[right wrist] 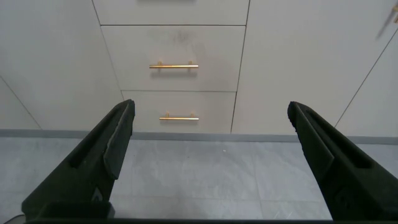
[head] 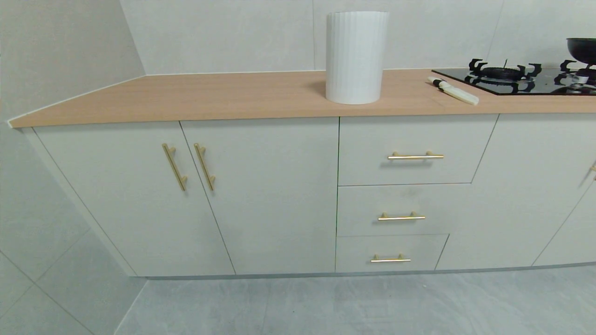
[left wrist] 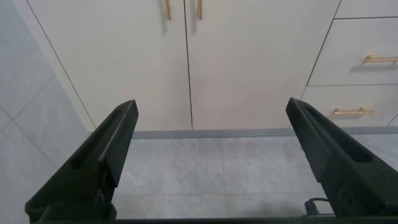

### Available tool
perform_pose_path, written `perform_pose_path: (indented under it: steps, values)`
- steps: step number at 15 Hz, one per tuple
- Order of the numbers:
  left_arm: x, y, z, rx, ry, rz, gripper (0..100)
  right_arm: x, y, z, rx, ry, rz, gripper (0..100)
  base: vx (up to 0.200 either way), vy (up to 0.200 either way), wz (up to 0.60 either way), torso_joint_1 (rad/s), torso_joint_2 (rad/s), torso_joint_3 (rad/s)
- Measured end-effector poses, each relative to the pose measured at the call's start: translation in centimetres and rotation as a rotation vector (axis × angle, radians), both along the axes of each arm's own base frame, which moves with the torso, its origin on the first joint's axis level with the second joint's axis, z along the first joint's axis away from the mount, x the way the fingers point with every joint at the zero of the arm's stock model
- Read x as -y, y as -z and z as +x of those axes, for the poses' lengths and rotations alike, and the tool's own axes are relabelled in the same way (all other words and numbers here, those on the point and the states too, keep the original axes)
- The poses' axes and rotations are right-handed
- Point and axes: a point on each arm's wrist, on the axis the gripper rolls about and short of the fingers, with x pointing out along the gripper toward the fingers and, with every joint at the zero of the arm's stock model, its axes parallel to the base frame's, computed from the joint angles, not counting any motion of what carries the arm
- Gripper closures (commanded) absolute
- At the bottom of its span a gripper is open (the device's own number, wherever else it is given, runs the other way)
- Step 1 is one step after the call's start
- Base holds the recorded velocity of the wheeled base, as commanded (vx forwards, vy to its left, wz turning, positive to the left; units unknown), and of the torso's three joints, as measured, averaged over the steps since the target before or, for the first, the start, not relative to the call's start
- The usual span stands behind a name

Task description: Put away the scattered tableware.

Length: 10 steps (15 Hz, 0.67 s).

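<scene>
Head view, wooden counter (head: 209, 95) with white ribbed cylinder (head: 356, 56), utensil (head: 454, 90) beside hob (head: 512, 81); wrist views, left claw (left wrist: 211, 107) and right claw (right wrist: 211, 107) spread above grey floor (head: 326, 302).

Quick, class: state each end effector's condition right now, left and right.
Left end effector: open, holding nothing.
Right end effector: open, holding nothing.

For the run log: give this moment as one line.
left gripper open | right gripper open | knife on counter | drawers shut

Cream utensil (head: 454, 91) flat on countertop (head: 209, 97)
</scene>
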Motion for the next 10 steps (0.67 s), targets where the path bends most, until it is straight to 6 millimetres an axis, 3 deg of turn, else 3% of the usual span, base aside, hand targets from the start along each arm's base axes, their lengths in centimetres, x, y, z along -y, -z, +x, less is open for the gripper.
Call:
perform_pose_path:
  steps: [10]
  values:
    - [0.00, 0.00, 0.00, 0.000, 0.000, -0.002, 0, 0.00, 0.00, 0.01, -0.002, -0.001, 0.001, 0, 0.200, 0.000, 0.00, 0.002, 0.00, 0.005]
